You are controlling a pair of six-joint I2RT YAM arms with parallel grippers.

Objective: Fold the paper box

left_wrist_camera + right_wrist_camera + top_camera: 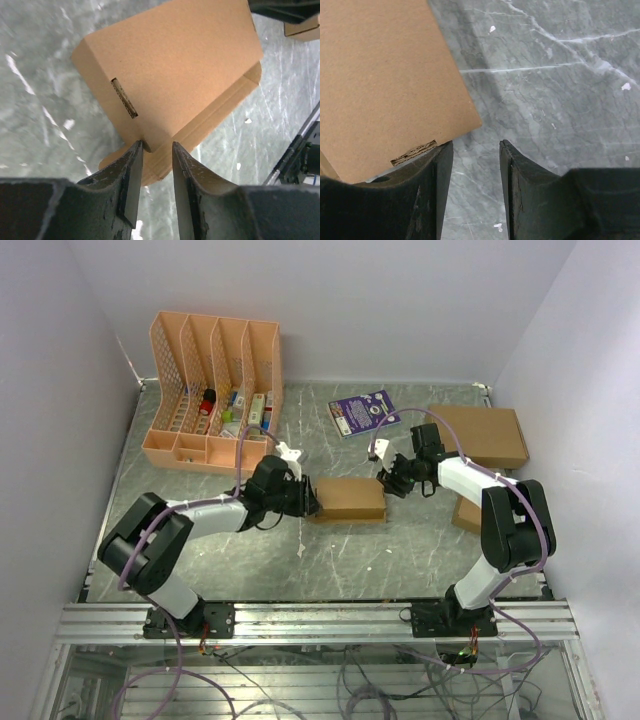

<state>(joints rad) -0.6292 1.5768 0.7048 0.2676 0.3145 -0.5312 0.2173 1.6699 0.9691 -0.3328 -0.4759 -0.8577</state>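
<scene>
Top external view shows the paper box (348, 498) lying mid-table between the left gripper (308, 502), parted narrowly at one corner, and the right gripper (392, 483), parted over bare table (400, 550) beside its edge.

Black-and-white jointed arms (200, 512) trail lilac cables (546, 530); fingers (126, 186) are scuffed black.

The left gripper (308, 498) sits low at the paper box's (348, 498) left end, the right gripper (388, 480) at its right end; both point inward, jaws parted.
</scene>
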